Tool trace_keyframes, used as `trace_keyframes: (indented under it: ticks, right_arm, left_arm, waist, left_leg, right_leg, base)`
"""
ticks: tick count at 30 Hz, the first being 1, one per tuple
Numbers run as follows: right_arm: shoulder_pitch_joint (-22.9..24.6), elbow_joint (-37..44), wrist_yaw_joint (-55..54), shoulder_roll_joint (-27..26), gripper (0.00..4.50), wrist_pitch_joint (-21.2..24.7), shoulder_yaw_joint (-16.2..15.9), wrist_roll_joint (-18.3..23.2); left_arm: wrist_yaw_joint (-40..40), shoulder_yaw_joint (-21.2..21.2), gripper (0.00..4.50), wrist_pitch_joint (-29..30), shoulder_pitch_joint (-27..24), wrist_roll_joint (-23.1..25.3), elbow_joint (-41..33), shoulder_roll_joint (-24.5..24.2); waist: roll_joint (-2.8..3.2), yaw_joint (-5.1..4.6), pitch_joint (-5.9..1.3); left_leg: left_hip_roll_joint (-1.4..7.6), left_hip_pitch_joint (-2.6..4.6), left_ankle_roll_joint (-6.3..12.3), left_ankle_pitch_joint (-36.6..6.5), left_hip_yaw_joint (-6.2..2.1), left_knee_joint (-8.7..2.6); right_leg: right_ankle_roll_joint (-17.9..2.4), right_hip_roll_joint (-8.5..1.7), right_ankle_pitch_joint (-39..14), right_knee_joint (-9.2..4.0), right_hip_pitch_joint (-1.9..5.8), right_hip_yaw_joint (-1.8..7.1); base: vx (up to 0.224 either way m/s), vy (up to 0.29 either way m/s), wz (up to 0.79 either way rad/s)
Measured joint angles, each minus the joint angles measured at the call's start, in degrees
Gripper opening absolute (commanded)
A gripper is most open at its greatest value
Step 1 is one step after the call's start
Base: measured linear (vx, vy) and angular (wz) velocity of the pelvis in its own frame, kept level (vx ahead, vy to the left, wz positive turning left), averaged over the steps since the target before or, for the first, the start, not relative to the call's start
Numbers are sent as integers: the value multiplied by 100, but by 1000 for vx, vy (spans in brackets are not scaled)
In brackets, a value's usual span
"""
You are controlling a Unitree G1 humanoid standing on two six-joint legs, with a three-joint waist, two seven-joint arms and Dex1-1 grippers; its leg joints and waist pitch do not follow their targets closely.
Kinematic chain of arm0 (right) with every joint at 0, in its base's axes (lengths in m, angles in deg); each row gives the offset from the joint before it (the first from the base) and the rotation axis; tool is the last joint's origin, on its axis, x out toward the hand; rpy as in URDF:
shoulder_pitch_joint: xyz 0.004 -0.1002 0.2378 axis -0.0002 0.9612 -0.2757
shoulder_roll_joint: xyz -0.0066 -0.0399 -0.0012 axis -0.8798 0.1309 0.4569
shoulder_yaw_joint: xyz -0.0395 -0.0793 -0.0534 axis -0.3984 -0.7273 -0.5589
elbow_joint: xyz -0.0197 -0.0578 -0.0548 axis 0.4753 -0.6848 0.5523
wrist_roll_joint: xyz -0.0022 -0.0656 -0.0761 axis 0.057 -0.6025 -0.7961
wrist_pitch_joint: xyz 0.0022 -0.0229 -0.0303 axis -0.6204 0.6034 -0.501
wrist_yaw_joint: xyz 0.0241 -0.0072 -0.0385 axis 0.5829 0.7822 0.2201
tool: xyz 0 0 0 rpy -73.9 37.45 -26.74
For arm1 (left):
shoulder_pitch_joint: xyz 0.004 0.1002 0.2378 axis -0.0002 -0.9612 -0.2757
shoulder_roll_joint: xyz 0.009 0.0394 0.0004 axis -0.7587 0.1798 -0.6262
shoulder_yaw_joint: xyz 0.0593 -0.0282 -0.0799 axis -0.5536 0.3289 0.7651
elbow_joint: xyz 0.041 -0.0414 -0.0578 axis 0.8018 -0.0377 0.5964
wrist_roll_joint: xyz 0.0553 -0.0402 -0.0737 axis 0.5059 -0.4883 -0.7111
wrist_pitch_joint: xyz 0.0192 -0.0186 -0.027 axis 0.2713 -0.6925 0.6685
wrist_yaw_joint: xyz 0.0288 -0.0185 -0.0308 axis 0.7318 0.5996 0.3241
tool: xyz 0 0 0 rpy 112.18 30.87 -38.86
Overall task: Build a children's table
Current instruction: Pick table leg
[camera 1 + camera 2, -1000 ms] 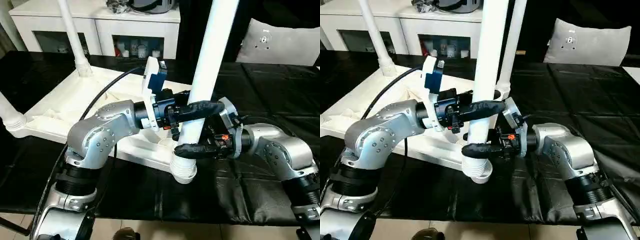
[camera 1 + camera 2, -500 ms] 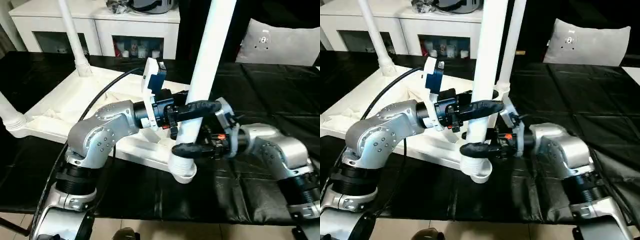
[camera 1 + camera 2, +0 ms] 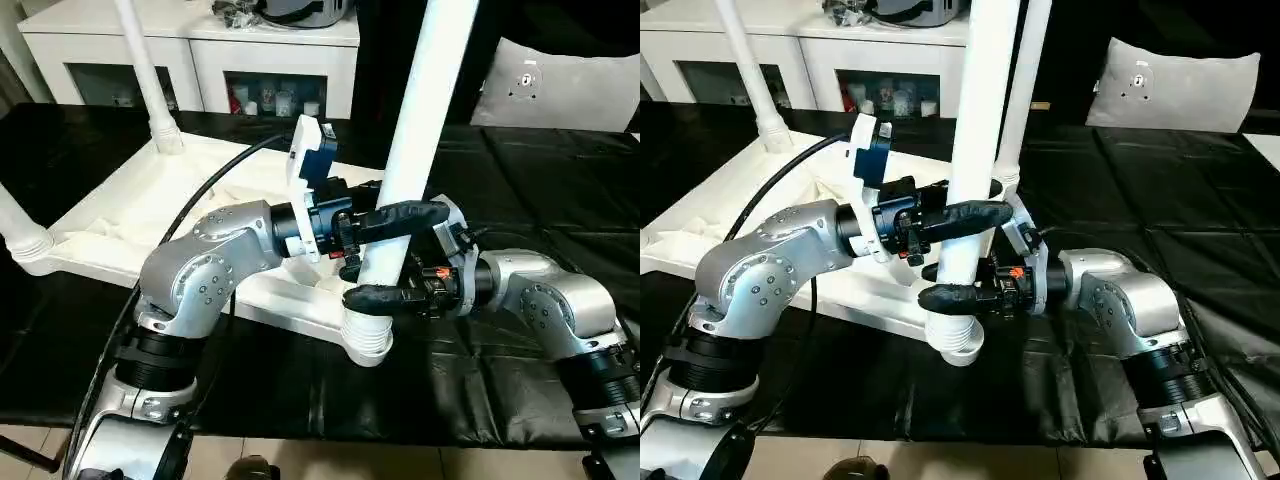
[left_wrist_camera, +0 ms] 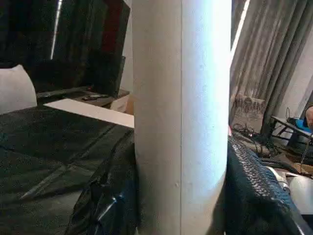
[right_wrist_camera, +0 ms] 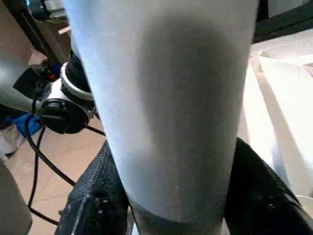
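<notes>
Left eye view: both claws, left claw (image 3: 395, 222) above right claw (image 3: 385, 297), clamp upright leg (image 3: 415, 130).

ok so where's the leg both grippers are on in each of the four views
Left eye view: the near leg rises right of centre from the near corner socket.
Right eye view: it stands at centre, running off the top edge.
Left wrist view: a wide white column mid-picture between black fingers.
Right wrist view: a broad pale column between black fingers.
Shared landmark: the left gripper above the right gripper on it.

white table leg (image 3: 415, 130), black pincer fingers (image 3: 400, 217), black table cover (image 3: 530, 200)
</notes>
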Motion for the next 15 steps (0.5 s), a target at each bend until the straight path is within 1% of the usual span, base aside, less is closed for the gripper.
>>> trace_keyframes:
  ticks: [3, 4, 6, 7, 9, 12, 13, 15]
  right_arm:
    - [5, 0, -74, -38, 198, 25, 1, -1]
    - [11, 0, -101, -61, 198, 27, 1, -2]
    - [18, 0, -141, -111, 197, 25, 1, -4]
    - [19, 3, -185, -176, 196, 24, 1, -4]
    - [32, 4, -266, -267, 193, -5, 1, -17]
    - [63, 4, -518, -510, 191, -232, 2, -96]
    - [63, 4, -607, -577, 191, -279, 2, -115]
    - [72, -6, -720, -629, 191, -372, 18, -164]
  left_arm:
    - [-38, 21, 181, 55, 0, -8, 0, -12]
    - [-66, 57, 216, 139, 1, -37, 0, -8]
    - [-107, 98, 251, 212, 2, -73, 0, -8]
    - [-112, 111, 253, 245, 5, -76, 0, -24]
    - [-112, 107, 272, 295, 4, -116, -8, -21]
    - [-161, 91, 301, 349, 4, -114, -88, -2]
    - [-209, 51, 301, 324, 4, -63, -114, 20]
    - [-314, 1, 317, 276, 3, 41, -162, 86]
  waist:
    - [0, -3, 0]
    - [0, -4, 0]
    - [0, -5, 0]
    - [0, -6, 0]
    - [0, -6, 0]
    - [0, -9, 0]
    - [0, -5, 0]
    - [0, 11, 0]
  left_leg:
    - [0, 0, 0, 0, 0, 0]
    - [0, 0, 0, 0, 0, 0]
    - [0, 0, 0, 0, 0, -1]
    - [0, 1, -1, 0, 0, -1]
    - [0, 1, -1, 0, 0, -1]
    - [0, 1, -1, 1, 1, -1]
    - [0, 1, -2, 1, 1, -1]
    - [0, -2, -2, 1, 1, -1]
  right_leg:
    - [0, 0, 0, 1, 0, 0]
    - [0, 0, 0, 1, 0, 0]
    - [0, 0, 0, 1, 0, 0]
    - [0, 0, 0, 1, 0, 0]
    - [0, 0, 0, 1, -1, 0]
    - [0, 0, 0, 1, -1, 1]
    - [0, 0, 0, 1, -1, 1]
    - [0, -1, 0, -1, 0, 0]
  base:
    - [0, 0, 0]
    - [0, 0, 0]
    - [0, 0, 0]
    - [0, 0, 0]
    - [0, 0, 0]
    - [0, 0, 0]
    - [0, 0, 0]
    - [0, 0, 0]
